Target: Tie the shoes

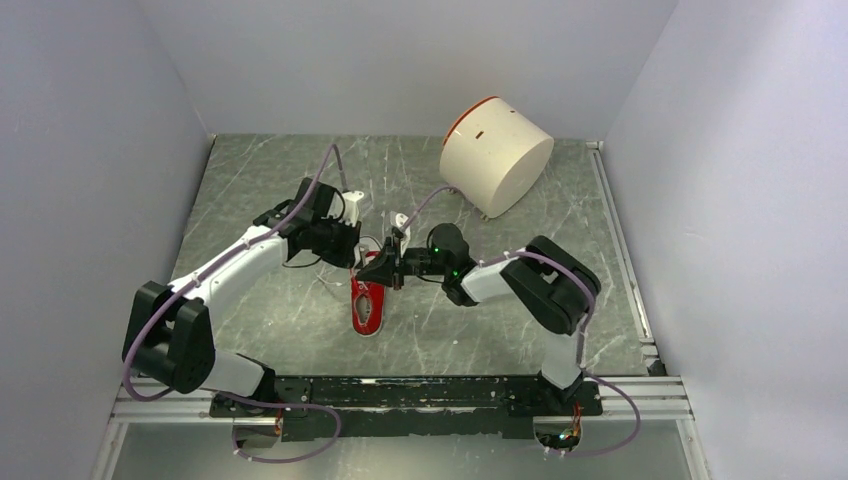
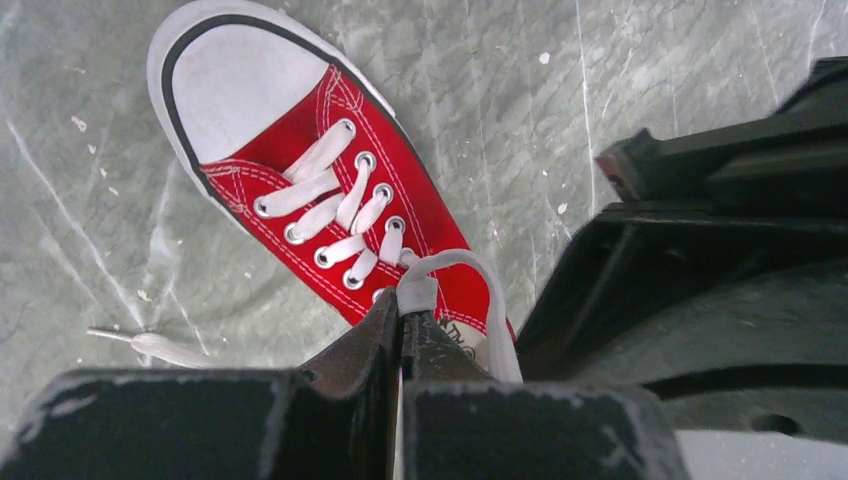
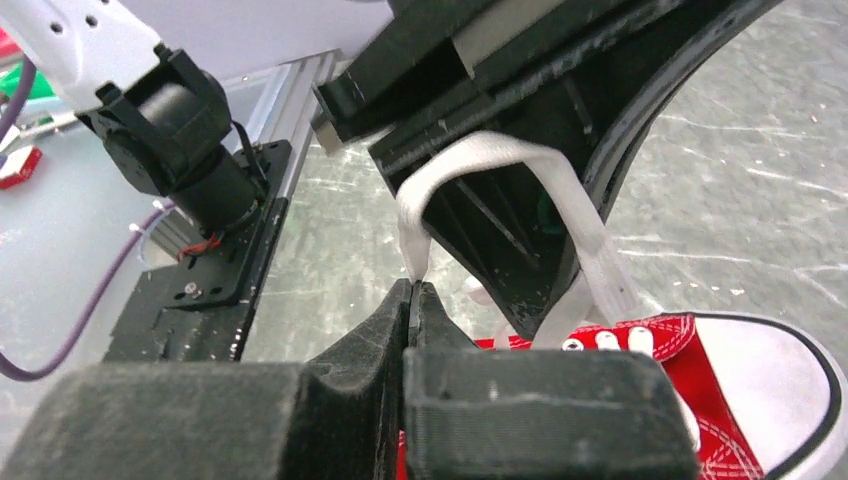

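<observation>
Between the arms, the red sneaker, heel toward the arm bases, toe pointing away from them. Pinched tight on the white lace: left gripper and right gripper alike, loop draped over the left gripper's black body. Far back, a white drum tipped on its side.

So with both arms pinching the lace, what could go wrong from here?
The left fingers and right fingers hold the lace only at their tips, so it may slip. The lace looks draped across the left arm and could snag. Nothing pins the sneaker; pulling may drag it.
</observation>
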